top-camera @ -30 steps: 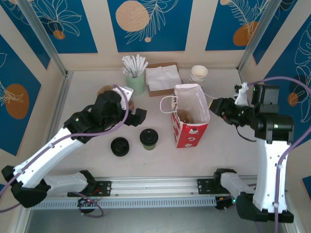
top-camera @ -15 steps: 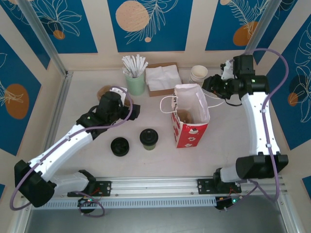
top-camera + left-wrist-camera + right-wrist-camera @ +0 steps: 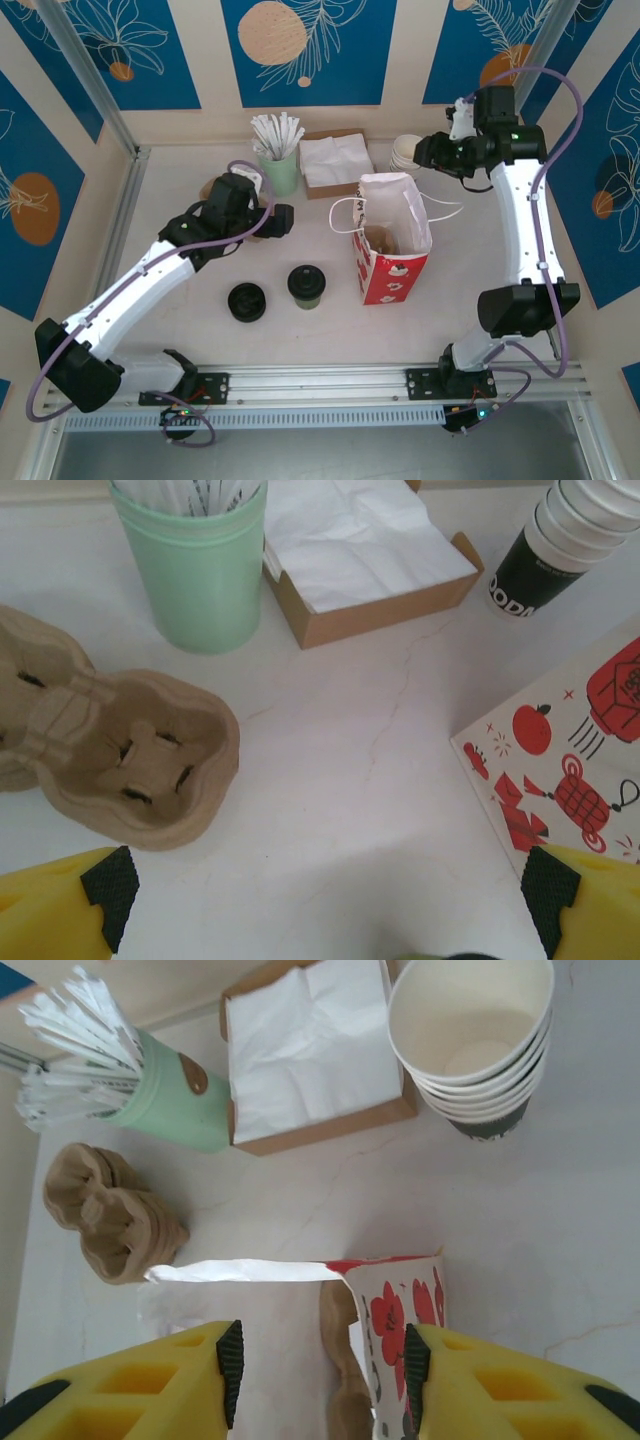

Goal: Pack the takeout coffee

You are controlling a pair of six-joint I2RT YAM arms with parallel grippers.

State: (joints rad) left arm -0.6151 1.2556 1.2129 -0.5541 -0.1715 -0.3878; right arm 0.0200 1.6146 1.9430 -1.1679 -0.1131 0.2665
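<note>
Coffee, top view: upright on table, lid on, between black disc and paper bag; outside the bag, clear of both arms.
Grippers, top view: left gripper near cup carrier, which the arm partly covers. Right gripper at cup stack. Finger gaps unclear from above.
Left wrist: fingers wide apart, empty. Dark sliver at bottom edge is cut off, can't identify.
Right wrist: fingers partly apart, nothing clamped. Paper bag's rim lies below them, inside mostly hidden.

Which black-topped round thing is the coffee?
The takeout coffee nearer the paper bag: olive-green cup under its lid. The other is a bare black lid.
</note>
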